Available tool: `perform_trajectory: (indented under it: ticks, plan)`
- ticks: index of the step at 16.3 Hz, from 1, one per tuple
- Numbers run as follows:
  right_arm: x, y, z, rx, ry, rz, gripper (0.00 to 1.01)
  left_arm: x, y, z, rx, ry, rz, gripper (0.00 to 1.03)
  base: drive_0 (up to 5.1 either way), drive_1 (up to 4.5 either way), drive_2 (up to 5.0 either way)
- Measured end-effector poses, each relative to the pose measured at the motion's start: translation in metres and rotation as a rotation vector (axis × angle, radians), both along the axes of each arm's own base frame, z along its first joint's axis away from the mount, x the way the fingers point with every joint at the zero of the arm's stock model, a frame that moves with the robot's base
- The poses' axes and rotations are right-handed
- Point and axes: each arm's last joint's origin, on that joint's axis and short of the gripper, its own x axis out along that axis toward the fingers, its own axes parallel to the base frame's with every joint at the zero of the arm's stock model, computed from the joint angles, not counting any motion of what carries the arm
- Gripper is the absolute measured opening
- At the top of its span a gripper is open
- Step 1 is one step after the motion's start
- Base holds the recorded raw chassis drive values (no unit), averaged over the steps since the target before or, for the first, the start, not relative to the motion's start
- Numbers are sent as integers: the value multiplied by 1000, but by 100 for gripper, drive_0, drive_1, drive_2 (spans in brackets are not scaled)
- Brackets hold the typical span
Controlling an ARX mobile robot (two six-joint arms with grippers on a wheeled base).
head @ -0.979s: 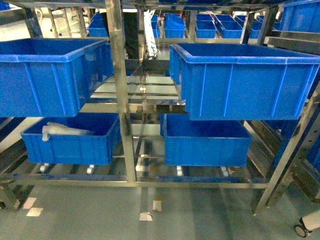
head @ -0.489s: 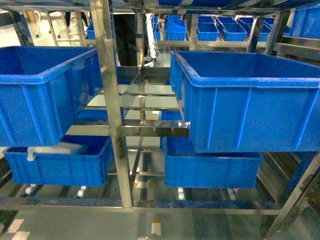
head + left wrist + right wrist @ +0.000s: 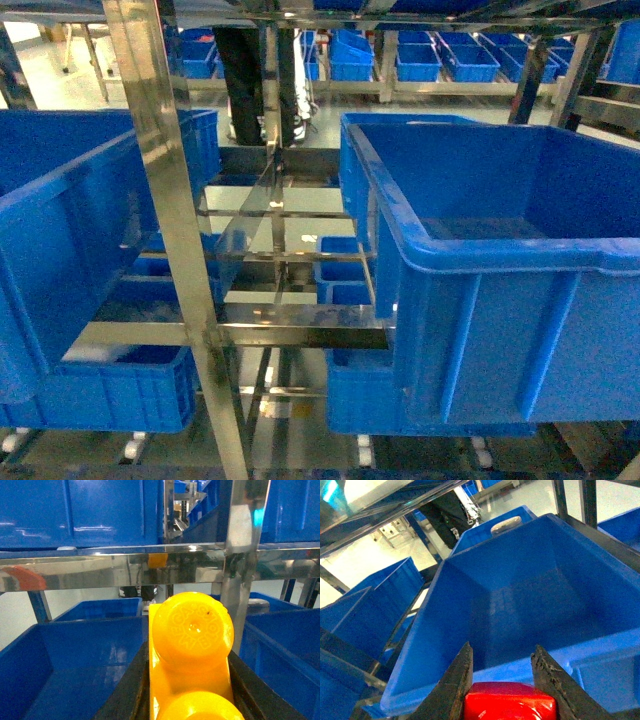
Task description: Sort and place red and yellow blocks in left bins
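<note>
Head view: no arms or bricks showing here, just the steel rack (image 3: 165,200) with a big blue crate on the left (image 3: 60,250) and another on the right (image 3: 500,290), both getting cut off by the frame edges.

Left wrist: the left gripper (image 3: 190,700) is clamping the yellow brick (image 3: 191,650) between its dark jaws, studs facing the camera, long axis running out along the fingers; the near stud is cropped. It's hanging over a lower blue bin (image 3: 75,665).

Right wrist: the right gripper (image 3: 502,680) is pinching the red brick (image 3: 509,701) low between its jaws, mostly cut off, above a deep blue bin (image 3: 530,595).
</note>
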Motion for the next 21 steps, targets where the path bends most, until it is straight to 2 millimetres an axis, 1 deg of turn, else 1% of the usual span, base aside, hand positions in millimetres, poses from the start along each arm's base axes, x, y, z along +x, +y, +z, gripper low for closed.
perform_trajectory:
  ticks: [12,13,14,15,17,19,20,21]
  plan:
    - [1,0,-1,0,6,0,29,0,0,0,0,2,-1,29,-10,397,-418]
    - [1,1,-1,8,3,21,29,0,0,0,0,2,-1,29,-10,397,-418]
    - [7,6,-4,49,33,84,29,0,0,0,0,2,-1,29,-10,397,-418]
    - [12,10,-3,60,43,109,29,0,0,0,0,1,-1,29,-10,397,-418]
    - [25,16,3,76,43,140,29,0,0,0,0,2,-1,29,-10,397,-418]
    - [43,20,10,84,57,185,29,0,0,0,0,1,0,29,-10,397,-418]
    - [51,23,8,85,81,209,29,0,0,0,0,1,0,29,-10,397,-418]
    - [67,26,-3,83,142,261,29,0,0,0,0,1,-1,29,-10,397,-418]
